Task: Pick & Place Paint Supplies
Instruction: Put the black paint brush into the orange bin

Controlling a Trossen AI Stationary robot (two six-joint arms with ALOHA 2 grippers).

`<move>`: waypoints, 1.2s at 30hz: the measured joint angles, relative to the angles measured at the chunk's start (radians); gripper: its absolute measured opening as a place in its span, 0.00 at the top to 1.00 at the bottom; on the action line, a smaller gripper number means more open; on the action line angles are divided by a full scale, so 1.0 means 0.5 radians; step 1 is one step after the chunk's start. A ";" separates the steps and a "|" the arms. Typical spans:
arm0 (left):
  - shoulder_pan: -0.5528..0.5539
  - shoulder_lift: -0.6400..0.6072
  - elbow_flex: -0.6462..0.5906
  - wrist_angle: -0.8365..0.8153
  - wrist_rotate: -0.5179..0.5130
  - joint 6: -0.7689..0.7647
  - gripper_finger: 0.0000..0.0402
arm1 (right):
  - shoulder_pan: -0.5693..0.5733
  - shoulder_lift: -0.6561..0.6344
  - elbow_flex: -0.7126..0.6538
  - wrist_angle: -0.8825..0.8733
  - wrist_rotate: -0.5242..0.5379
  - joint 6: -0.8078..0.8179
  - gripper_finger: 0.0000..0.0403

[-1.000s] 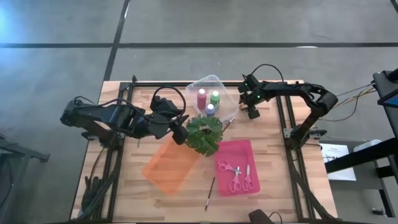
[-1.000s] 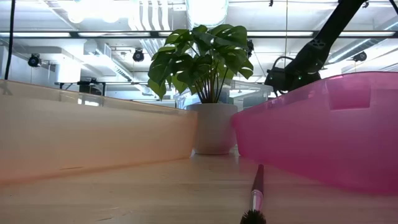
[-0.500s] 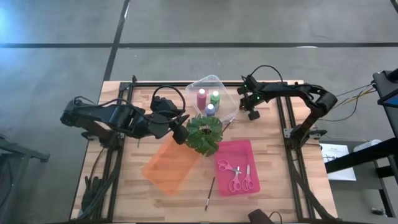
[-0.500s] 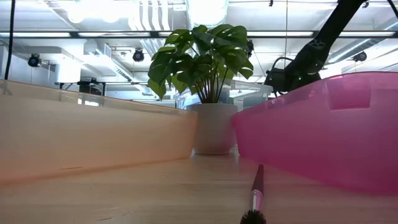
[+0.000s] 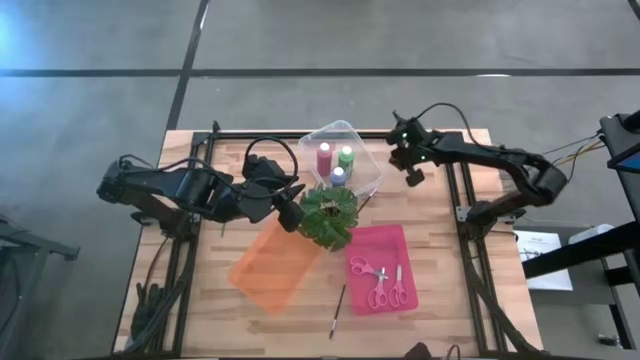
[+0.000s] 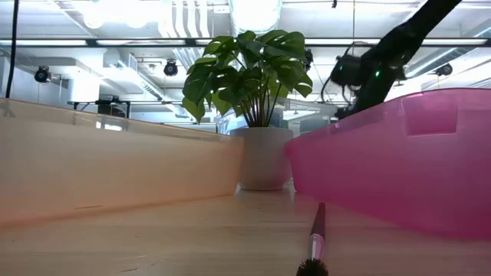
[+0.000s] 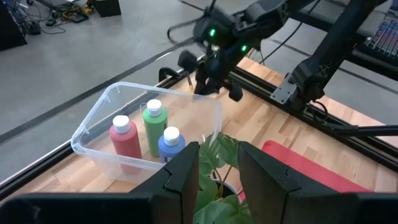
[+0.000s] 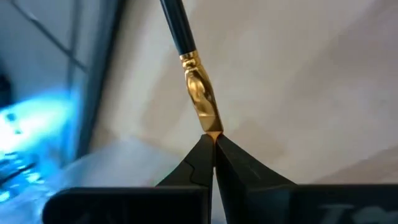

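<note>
My right gripper (image 8: 211,140) is shut on a thin dark-handled paintbrush (image 8: 186,50) with a gold ferrule. It hangs beside the far right corner of the clear tray (image 5: 362,150), which holds the maroon-pink (image 5: 324,158), green (image 5: 346,156) and blue (image 5: 338,175) paint bottles. A second brush (image 5: 338,312) lies flat on the table near the front edge. Pink-handled scissors (image 5: 380,278) lie in the pink tray (image 5: 395,240). My left gripper (image 7: 217,171) stands open above the plant (image 5: 328,215), nothing between its fingers. My right gripper pinches the brush at the lower end of the gold ferrule (image 8: 210,127), only at the free ends of its two fingers. The fingers slant steeply down from above. The brush sticks out beyond the fingertips, in line with them. Whether its handle end touches the table does not show.
An orange tray (image 5: 272,265) lies near the table's middle left, in front of the plant. Black frame rails (image 5: 455,190) run along the table's left and right sides. Bare wood lies between the clear tray and the right rail.
My right gripper has risen beside the clear tray and its wrist has rolled and tipped; the right arm now stretches lower and farther toward the table's right edge.
</note>
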State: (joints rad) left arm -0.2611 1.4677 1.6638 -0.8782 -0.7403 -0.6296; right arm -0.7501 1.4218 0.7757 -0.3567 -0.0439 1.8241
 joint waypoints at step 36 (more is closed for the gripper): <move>0.216 0.003 0.000 0.658 0.330 0.319 0.70 | 1.107 -0.823 0.656 -0.088 -0.205 -2.526 0.98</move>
State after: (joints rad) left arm -0.1530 1.4693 1.6638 -0.5495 -0.5751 -0.4703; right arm -0.1966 1.0101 1.1038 -0.4005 -0.1465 0.5613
